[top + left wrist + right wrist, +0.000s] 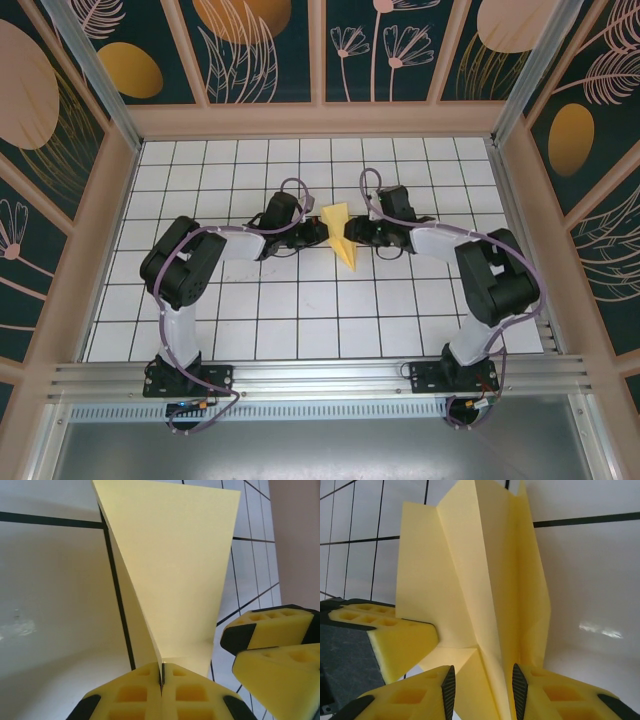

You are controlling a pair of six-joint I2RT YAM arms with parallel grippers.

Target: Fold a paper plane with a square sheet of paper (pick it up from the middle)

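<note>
The yellow sheet of paper, folded into a narrow pointed plane shape, is held above the table's middle between the two grippers. My left gripper is shut on a folded edge of it; in the left wrist view the paper rises from the pinched jaws as a broad flap. My right gripper faces it from the right. In the right wrist view its jaws stand apart around the paper's centre ridge without pinching it. The left gripper's fingers show beside it.
The white gridded table lies under both arms, inside a frame with patterned walls. An aluminium rail runs along the near edge. The right gripper's fingers sit close to my left ones.
</note>
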